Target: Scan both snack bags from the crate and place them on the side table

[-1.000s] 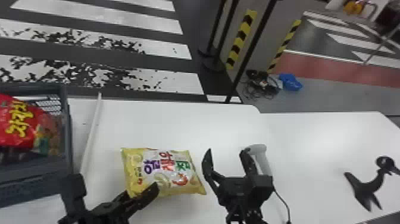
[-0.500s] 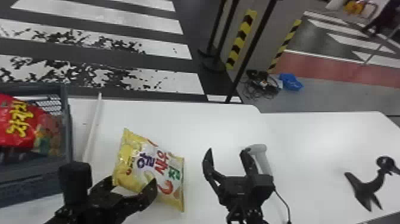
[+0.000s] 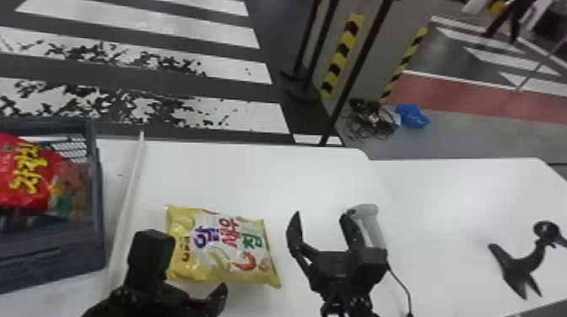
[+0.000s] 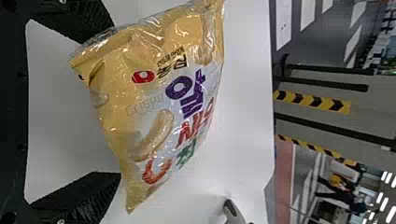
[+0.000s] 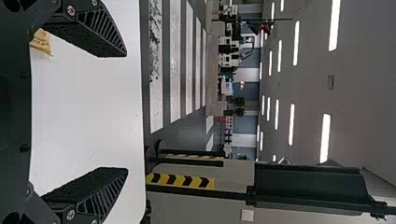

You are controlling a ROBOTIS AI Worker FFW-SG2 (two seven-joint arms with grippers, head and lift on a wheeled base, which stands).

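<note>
Two fingers of the left gripper (image 3: 187, 262) stand spread and open, with the yellow snack bag (image 3: 223, 253) just ahead of them; whether they touch it is hard to tell. Best to centre the fingers on its body and close gently, so the film neither slips nor crushes. Its printed face points up, the long axis running crosswise, right end angled slightly nearer, towards the right gripper (image 3: 321, 217), which is open too

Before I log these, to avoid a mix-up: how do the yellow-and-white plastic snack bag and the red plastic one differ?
The yellow-and-white bag is outside the dark grey plastic crate; the red bag is inside it. The yellow-and-white bag has multicoloured lettering, the red bag yellow. Both look shiny.
</note>
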